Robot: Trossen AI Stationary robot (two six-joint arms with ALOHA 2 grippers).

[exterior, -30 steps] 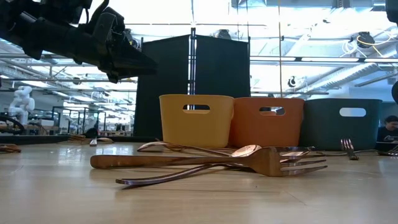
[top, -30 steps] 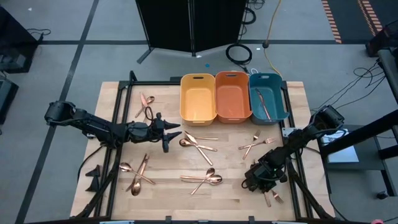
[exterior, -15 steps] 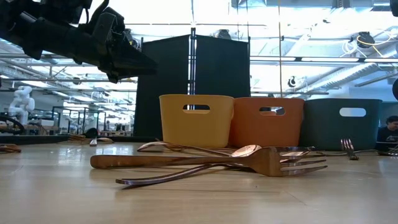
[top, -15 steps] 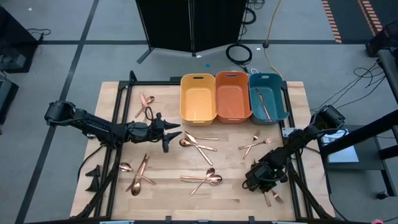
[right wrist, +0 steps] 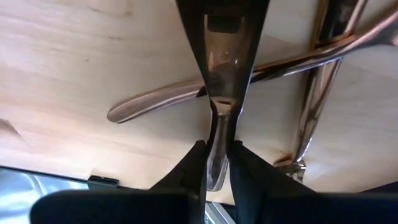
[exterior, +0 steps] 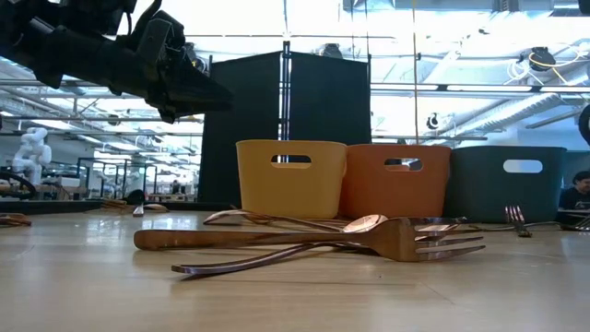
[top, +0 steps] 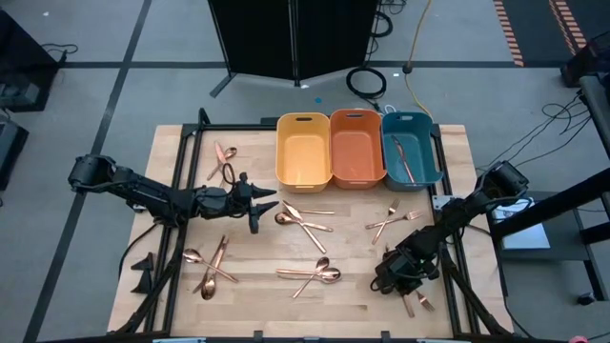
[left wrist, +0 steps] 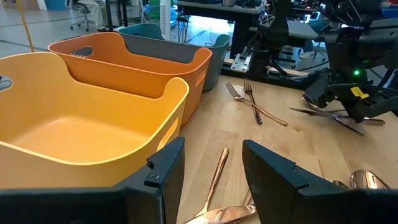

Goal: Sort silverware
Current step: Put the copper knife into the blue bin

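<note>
A pale wooden table fills the middle of the high view, standing on a grey floor crossed by dark lines, with a black panel at the top centre and coiled cables just right of it. Along the table's upper edge sit three bins side by side, touching: a yellow bin, an orange bin and a teal bin. The low view looks level across the boards into a bright hall with a glazed roof, and a person shows at its far right edge, cut off by the frame. The silverware lies scattered in small crossed clusters: at centre, lower centre, lower left, upper left near the yellow bin, and right of centre; one piece lies inside the teal bin. The cluster at the lower right is largely covered by the right arm, so its pieces cannot be counted. The left gripper hangs above the table left of centre, its tips toward the central cluster, fingers parted with nothing between them; its wrist view shows bare wood and a copper handle in the gap. The right gripper is down at the lower right, and its wrist view shows the fingers pinched on a slender copper handle over the wood
</note>
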